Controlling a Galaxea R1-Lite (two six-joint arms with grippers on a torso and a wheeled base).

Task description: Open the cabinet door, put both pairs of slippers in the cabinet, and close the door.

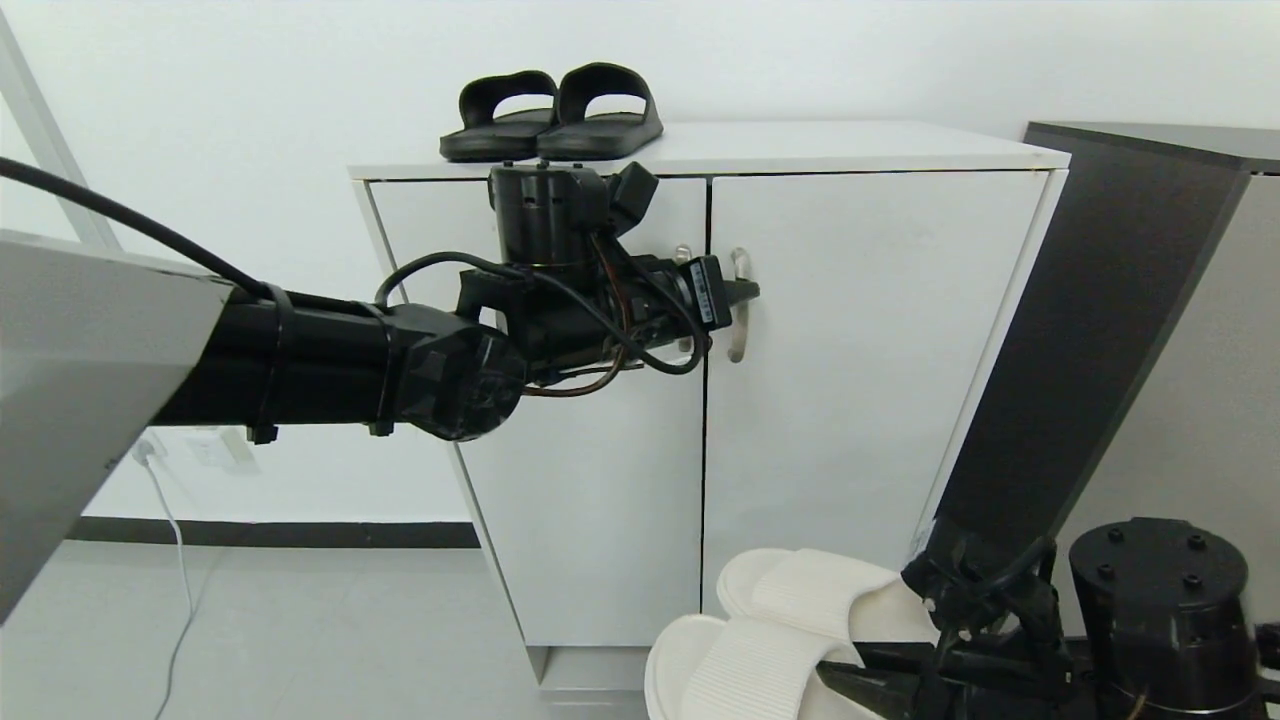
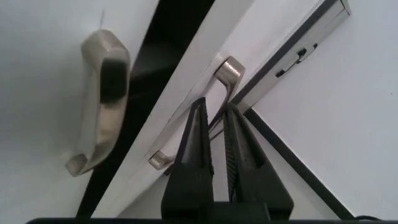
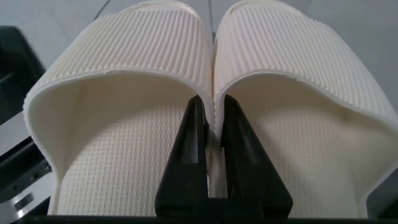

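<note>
A white two-door cabinet stands ahead, its doors meeting at a dark seam. A pair of black slippers rests on its top. My left gripper is at mid-door height, its narrow fingers shut on the right door's metal handle. The left door's handle sits just beside it. Low at the front right, my right gripper is shut on a pair of white ribbed slippers, pinching their two inner edges together.
A dark grey unit stands tight against the cabinet's right side. On the left is open grey floor, with a wall socket and a hanging cable.
</note>
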